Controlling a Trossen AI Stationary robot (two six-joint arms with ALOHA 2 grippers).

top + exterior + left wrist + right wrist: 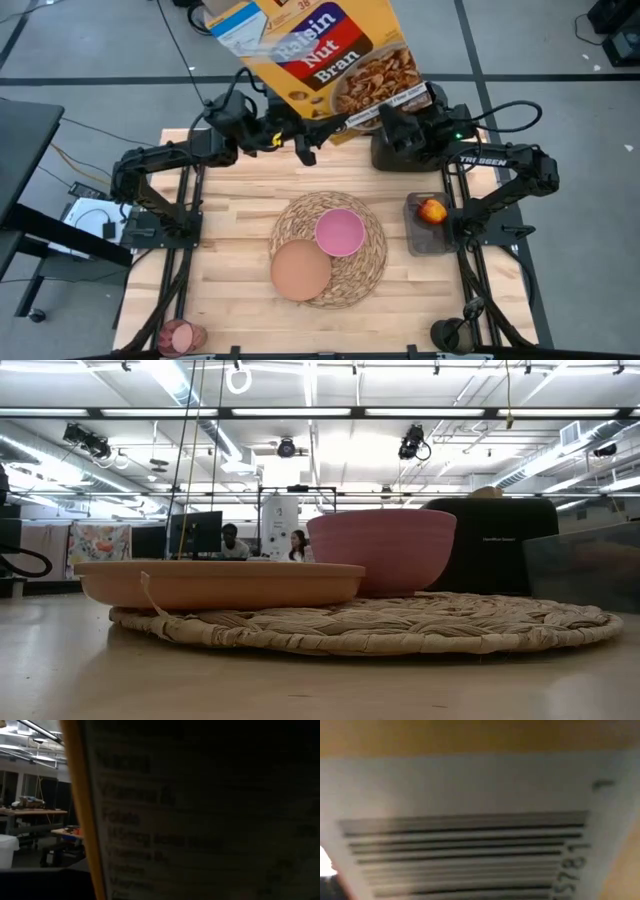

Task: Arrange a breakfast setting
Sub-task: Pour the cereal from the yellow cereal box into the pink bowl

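High view shows my left claw (303, 133) open at the cereal box (325, 55), my right claw (392, 120) beside it; can't tell its grip.

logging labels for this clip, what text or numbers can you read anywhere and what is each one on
"Raisin Nut Bran": front of the cereal box, high view.
"TROSSEN", partly legible: right arm, high view.
"Folate": box side panel, left wrist view; the other nutrition lines there are too blurred.
"5781", partial digits: beside the barcode, right wrist view.
Small label on the dark case, low view: too small to read.
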